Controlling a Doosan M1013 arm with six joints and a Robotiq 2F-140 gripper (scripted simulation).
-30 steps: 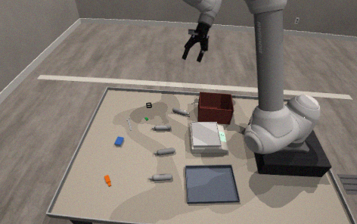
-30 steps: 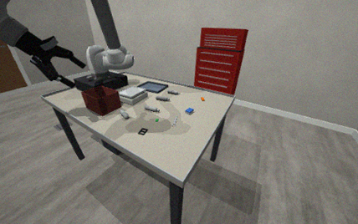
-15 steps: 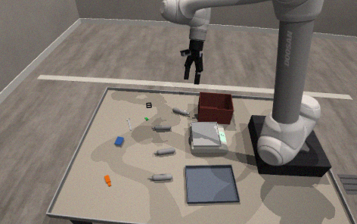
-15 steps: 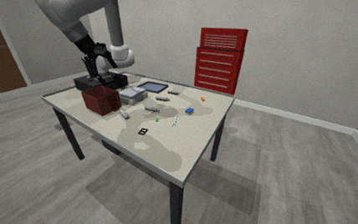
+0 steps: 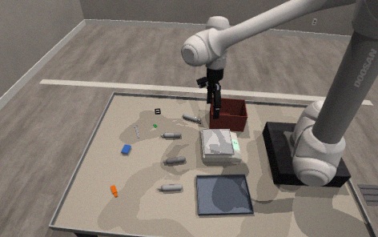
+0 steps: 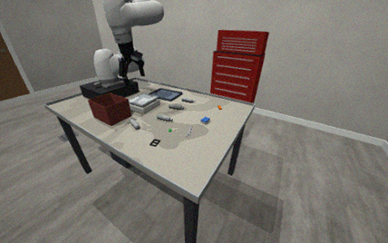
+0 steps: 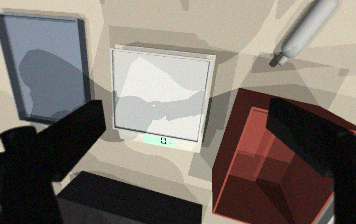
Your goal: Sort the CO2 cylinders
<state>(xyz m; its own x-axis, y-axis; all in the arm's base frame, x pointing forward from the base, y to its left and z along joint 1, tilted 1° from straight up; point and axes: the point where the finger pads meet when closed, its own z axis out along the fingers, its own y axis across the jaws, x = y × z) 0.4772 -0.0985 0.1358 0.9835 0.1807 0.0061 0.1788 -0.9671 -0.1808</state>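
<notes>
Several grey CO2 cylinders lie on the table: one near the bin [image 5: 191, 118] [image 7: 301, 32], one further left [image 5: 171, 135], one mid-table [image 5: 175, 160] and one near the front [image 5: 170, 187]. The white scale [image 5: 221, 146] [image 7: 160, 95] has an empty platform and its display reads 0. The red scrap bin [image 5: 229, 114] [image 7: 272, 165] stands behind the scale. The blue-grey tray [image 5: 223, 194] [image 7: 45, 70] lies in front of the scale and is empty. My gripper [image 5: 215, 105] [image 6: 131, 65] hangs open and empty above the table, over the scale.
Small clutter lies on the left of the table: a blue block [image 5: 126, 149], an orange piece [image 5: 114, 190], a green bit [image 5: 154, 126], a black frame [image 5: 158, 111]. The arm's black base [image 5: 300, 158] stands right of the scale. A red tool cabinet [image 6: 239, 65] stands beyond the table.
</notes>
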